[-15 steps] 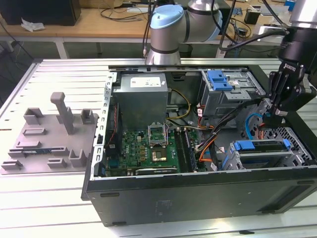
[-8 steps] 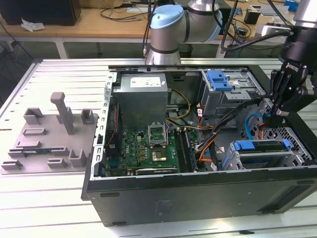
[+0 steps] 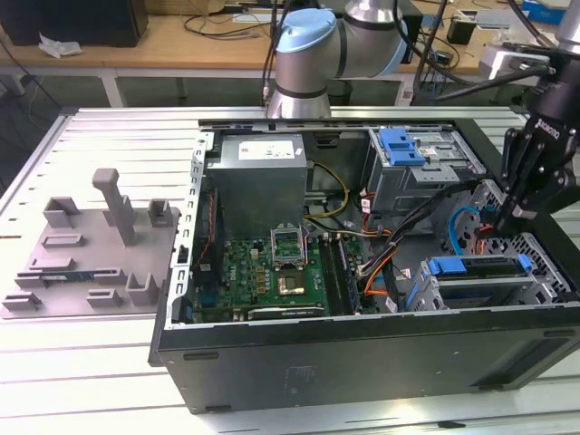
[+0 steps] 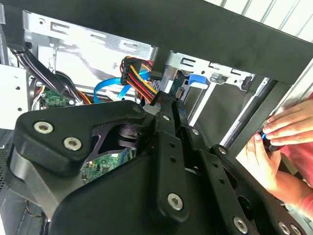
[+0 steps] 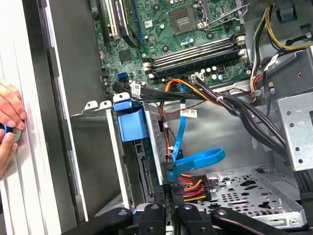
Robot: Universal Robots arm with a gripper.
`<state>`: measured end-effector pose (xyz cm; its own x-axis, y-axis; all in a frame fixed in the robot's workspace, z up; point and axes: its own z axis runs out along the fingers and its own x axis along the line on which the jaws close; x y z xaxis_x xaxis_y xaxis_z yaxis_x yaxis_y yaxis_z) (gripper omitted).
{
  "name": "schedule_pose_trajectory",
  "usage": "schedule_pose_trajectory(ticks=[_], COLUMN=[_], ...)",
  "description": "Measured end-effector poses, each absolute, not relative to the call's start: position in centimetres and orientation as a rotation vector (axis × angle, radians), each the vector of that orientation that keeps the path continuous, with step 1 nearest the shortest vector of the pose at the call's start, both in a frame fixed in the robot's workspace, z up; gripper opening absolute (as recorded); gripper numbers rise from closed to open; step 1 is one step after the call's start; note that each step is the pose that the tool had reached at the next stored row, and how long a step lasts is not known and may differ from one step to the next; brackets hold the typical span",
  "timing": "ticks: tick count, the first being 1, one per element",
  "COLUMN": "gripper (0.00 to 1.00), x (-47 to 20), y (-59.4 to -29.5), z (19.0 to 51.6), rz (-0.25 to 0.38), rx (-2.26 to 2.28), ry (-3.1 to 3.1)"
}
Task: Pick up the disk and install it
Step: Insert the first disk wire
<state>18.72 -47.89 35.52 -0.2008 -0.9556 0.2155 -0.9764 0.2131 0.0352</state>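
The disk [image 3: 480, 283], a silver drive in a blue carrier, sits in the lower bay at the front corner of the open computer case [image 3: 362, 362], on the exterior view's right. In the first wrist view the disk [image 5: 131, 125] stands edge-on in its metal bay. My gripper [image 3: 506, 222] hangs inside the case just above and behind that bay. Its fingers are shut, and something thin seems to be held between them. The gripper [image 5: 170, 196] tips lie close to the disk's rear edge, beside a red, yellow and black power plug [image 5: 191, 187]. The gripper [image 4: 166, 100] points at the same cable bundle.
A blue bracket [image 3: 403, 145] tops the grey drive cage at the back. Black and orange cables [image 5: 230, 103] and a blue data cable [image 5: 195, 161] cross near the bay. A person's hands [image 4: 274, 142] hold a small device beside the case. A grey fixture [image 3: 91, 249] lies on the exterior view's left.
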Motion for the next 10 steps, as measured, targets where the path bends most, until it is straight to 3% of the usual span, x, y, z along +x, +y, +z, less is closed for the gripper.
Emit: schedule_pose_trajectory(ticks=[10], gripper=[0.17], x=[18.1], y=[-50.6], z=[35.5], rz=[0.116], rx=[1.883], ry=[-2.304])
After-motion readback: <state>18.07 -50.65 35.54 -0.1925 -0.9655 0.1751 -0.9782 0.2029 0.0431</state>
